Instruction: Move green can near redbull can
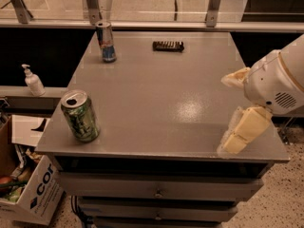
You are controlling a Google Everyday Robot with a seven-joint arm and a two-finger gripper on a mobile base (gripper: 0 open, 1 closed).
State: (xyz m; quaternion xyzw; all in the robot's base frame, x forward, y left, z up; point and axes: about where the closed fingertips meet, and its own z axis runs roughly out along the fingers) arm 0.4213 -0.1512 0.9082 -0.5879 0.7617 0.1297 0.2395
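Note:
The green can [80, 116] stands upright near the front left corner of the grey table [161, 94], its silver top with the pull-tab hole showing. The redbull can [106, 41], slim, silver and blue, stands upright at the far left of the table. My gripper [233, 109] is at the right edge of the table, far from both cans. Its two cream fingers [242, 129] are spread apart and hold nothing.
A small dark flat object [168, 45] lies at the far middle of the table. A white pump bottle [32, 80] stands on a ledge to the left. A cardboard box [33, 189] sits on the floor at lower left. Drawers are below the tabletop.

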